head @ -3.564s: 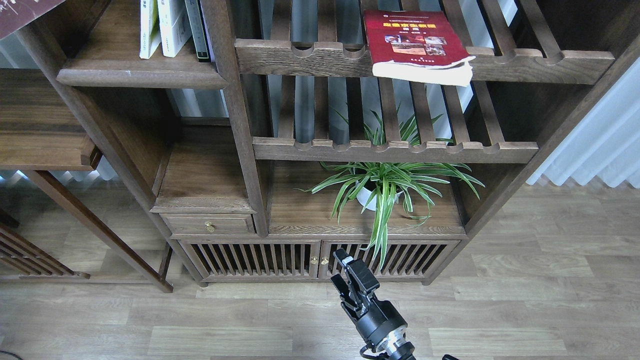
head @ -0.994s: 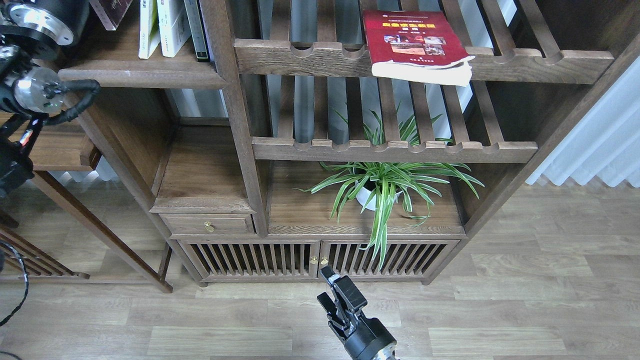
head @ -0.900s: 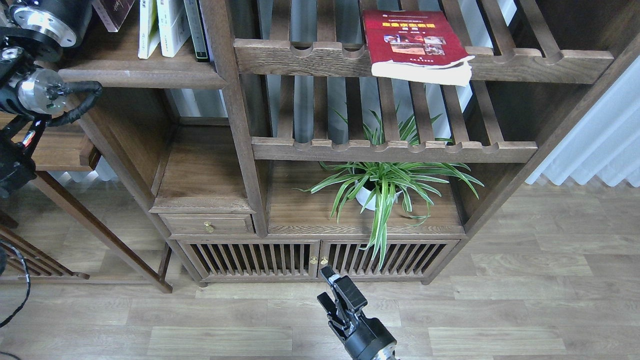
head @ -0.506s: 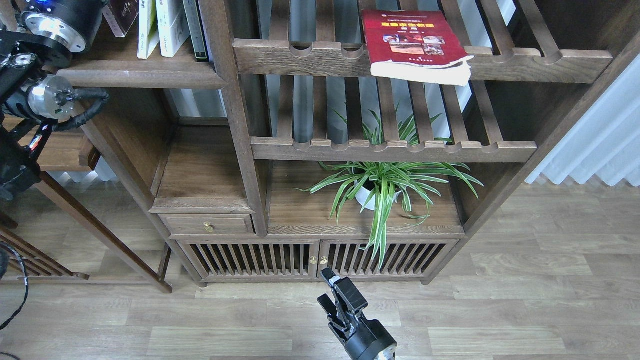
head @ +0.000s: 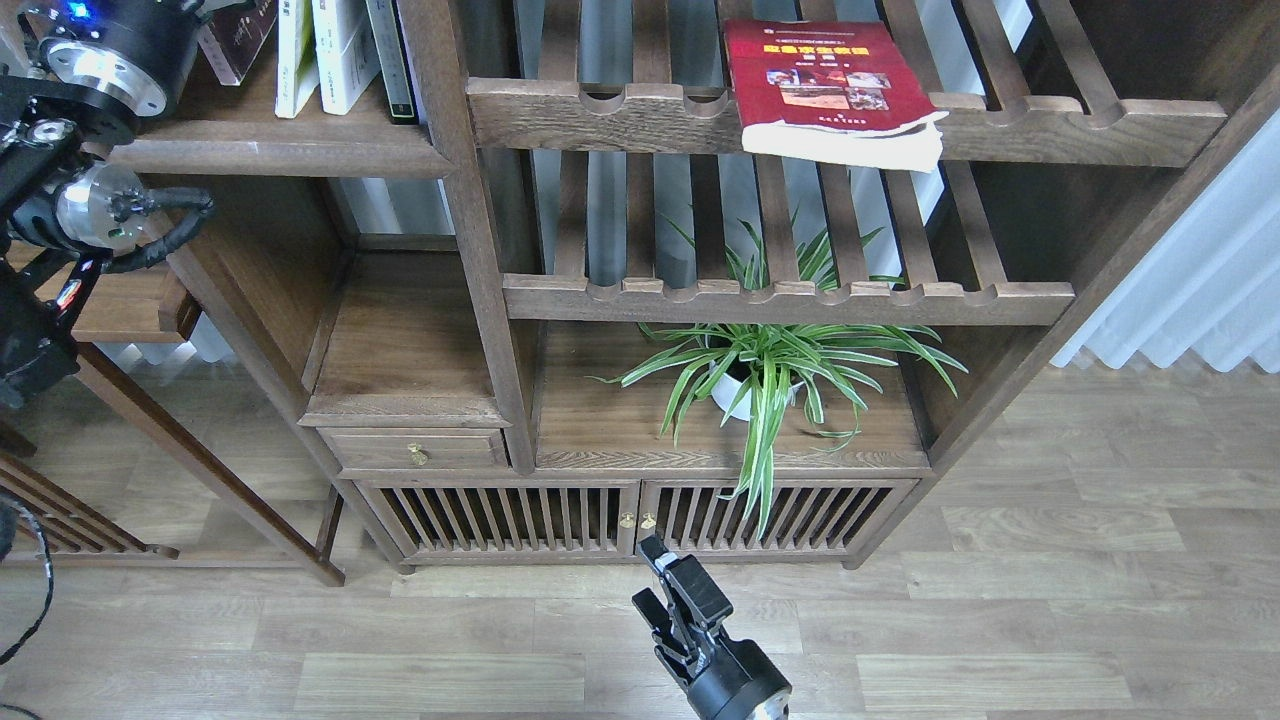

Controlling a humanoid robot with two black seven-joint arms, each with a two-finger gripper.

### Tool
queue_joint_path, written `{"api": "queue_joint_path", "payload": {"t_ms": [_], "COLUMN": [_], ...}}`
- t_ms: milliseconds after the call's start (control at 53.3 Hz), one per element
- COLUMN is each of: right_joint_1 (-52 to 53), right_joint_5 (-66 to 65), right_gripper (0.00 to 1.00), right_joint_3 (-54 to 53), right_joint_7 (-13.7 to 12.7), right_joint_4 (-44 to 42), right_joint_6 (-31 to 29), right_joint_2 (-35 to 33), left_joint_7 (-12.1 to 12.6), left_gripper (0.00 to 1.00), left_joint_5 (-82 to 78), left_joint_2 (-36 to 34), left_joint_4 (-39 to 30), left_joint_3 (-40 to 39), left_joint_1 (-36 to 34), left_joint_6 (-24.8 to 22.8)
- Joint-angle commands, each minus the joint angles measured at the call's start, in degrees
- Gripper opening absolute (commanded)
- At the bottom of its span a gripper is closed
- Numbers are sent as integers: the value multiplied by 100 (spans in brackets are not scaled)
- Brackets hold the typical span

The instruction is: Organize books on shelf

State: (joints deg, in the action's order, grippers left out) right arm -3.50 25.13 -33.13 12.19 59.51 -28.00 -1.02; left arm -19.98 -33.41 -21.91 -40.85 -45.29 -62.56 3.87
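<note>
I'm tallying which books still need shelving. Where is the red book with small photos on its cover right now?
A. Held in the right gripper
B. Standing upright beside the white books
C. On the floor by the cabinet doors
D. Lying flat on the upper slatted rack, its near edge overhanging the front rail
D: the red book lies cover-up on the upper slatted rack, its page edge jutting past the notched front rail.

A maroon book (head: 238,45) is leaning at the left end of the shelf (head: 270,150), beside standing books (head: 340,50); another book (head: 835,90) is lying on the slatted rack (head: 1050,115) to the right, above a plant (head: 770,370).
</note>
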Motion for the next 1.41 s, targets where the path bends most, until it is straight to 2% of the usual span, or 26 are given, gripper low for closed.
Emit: {"api": "queue_joint_path", "payload": {"t_ms": [0,131,600,769,863,1144,1388], "right_joint_1": [7,-2,-11,-11,-2,-2,-2], "right_joint_5": [0,0,0,0,0,0,0], "right_gripper": [96,96,96,96,96,96,96], "right_joint_3": [-1,-1,-1,-10,-18,-27,-36], "right_joint_7": [3,3,12,12,21,21,21], "right_joint_4": [8,8,17,8,8,8,8], "right_joint_6": [0,0,0,0,0,0,0], "right_joint_2": [-12,-3,-12,-12,-21,-21,-21], "left_joint_7": [-76,-243,-199,-111,-103,-111,-111], "left_gripper": [8,8,12,19,26,35,36], "left_joint_5": [1,10,19,45,54,63,63], "left_joint_2": [64,143,205,205,205,257,258], "left_joint_4": [156,270,376,437,455,446,438], "left_joint_3": [20,29,73,152,248,266,196], "left_joint_1": [-11,7,15,7,-2,-46,-222], "left_joint_6": [0,-9,-9,-9,-9,-9,-18]}}
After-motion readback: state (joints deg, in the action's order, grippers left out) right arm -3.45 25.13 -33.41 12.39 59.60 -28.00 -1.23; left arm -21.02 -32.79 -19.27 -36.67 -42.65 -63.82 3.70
